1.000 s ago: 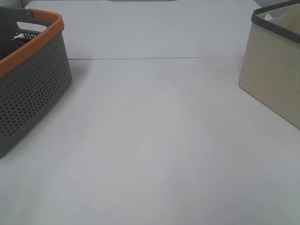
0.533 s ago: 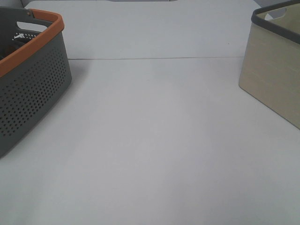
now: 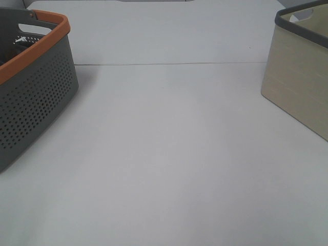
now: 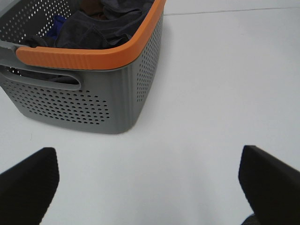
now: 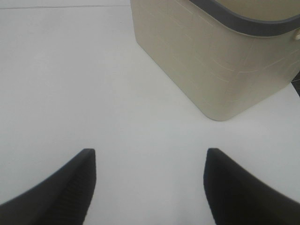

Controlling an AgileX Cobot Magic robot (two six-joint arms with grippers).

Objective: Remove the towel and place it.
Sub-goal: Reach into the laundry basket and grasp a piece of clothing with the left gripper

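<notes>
Wide and empty, the left gripper sits short of the basket, the towel bunched inside ahead of it: best clear the rim, then pinch a high fold; the right gripper gapes empty too.

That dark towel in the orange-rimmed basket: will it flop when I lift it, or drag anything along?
Likely floppy: the towel lies crumpled in soft folds, so it should drape from a single pinch. Probably light for its bulk, being only cloth. It may drag along the blue cloth bunched beside it in the basket.
</notes>
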